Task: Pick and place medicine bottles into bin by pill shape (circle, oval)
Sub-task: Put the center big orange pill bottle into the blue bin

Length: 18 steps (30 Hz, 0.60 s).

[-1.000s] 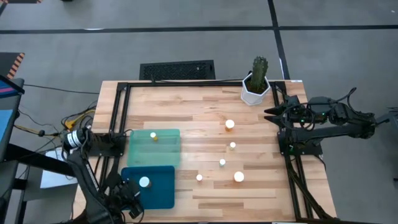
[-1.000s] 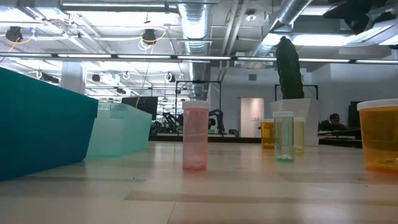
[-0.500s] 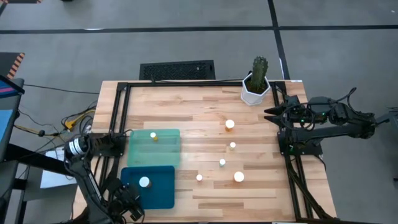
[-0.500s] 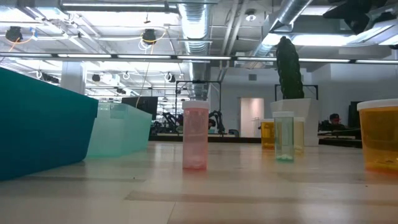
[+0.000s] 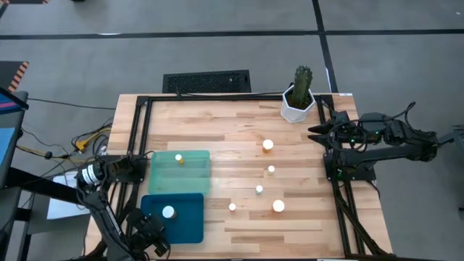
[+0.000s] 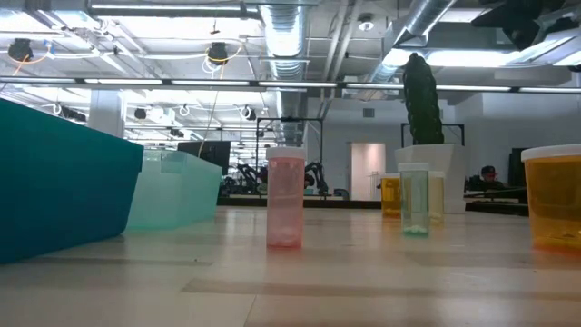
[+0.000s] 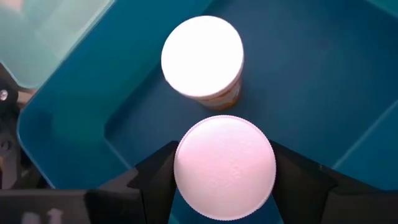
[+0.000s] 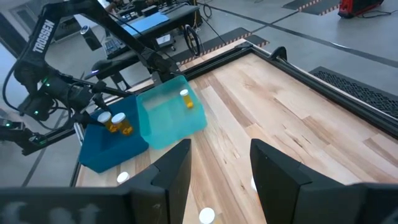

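Left gripper (image 7: 224,186): I see it clamped on a white-capped bottle (image 7: 224,167) over the dark teal bin (image 7: 323,81), beside another bottle (image 7: 202,57).
Right gripper (image 8: 221,171): fingers parted, holding nothing, at the table's right edge.
Wrist-only detail: the high view hides the held bottle.

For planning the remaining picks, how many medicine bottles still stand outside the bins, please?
5, all right of the bins: farthest bottle, second bottle, third bottle, front-left bottle, front-right bottle. None seems hidden.

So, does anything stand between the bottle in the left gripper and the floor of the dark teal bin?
Nothing visible does. The left gripper holds a bottle above the dark teal bin; another bottle stands beside it, not under it.
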Motion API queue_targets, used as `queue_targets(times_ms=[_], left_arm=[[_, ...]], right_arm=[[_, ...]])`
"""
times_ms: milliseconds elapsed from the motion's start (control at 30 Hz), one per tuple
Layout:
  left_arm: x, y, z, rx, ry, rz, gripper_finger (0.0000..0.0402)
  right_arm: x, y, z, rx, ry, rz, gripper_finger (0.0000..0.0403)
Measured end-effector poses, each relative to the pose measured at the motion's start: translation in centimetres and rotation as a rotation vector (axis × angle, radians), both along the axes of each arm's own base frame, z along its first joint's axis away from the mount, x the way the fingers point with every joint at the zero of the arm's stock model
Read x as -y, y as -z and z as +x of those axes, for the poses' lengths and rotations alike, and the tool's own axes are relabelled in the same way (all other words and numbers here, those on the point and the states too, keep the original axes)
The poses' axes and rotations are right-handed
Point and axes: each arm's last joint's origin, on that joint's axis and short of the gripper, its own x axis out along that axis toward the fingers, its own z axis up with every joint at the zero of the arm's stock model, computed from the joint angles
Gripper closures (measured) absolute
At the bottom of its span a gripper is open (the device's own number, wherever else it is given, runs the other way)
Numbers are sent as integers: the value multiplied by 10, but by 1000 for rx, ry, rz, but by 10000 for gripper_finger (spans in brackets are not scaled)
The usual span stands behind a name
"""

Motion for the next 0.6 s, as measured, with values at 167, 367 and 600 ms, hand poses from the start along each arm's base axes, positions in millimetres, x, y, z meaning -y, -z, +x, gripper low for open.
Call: queue_targets(times_ms=[167, 367, 600], left_arm=[[1, 3, 0, -8, -5, 7, 187], [1, 3, 0, -8, -4, 8, 187], [1, 3, 0, 1, 3, 13, 187]], right_arm=[[0, 0, 0, 0, 0, 0, 228], [0, 0, 0, 0, 0, 0, 228], [0, 0, 0, 0, 0, -1, 228]])
